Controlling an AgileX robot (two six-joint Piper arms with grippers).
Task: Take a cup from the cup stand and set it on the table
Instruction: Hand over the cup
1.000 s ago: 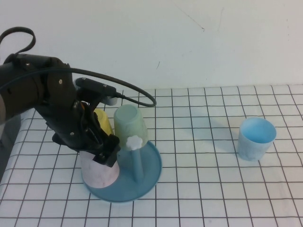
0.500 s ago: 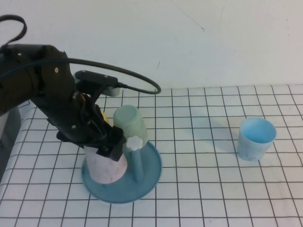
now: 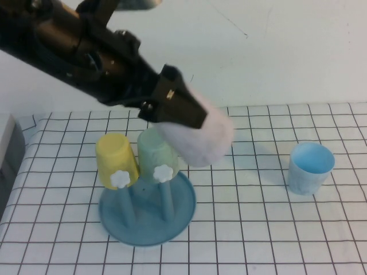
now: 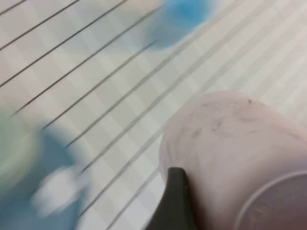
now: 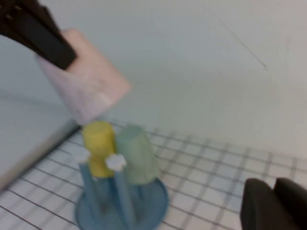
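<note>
Raised, left tool (image 3: 182, 110) seemingly grips cup (image 3: 198, 137).

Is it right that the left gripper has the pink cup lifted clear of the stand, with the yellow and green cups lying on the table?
Not quite. The high view shows the left gripper holding the pink cup clear of the stand, but the yellow cup and green cup sit on pegs.

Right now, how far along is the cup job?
Done: the cup is off the stand, clear of its pegs. In hand: the left gripper holds it tilted in the air, above the table. Left: lower it, set it down and let go. The right gripper sits off to the side, away from the stand.
</note>
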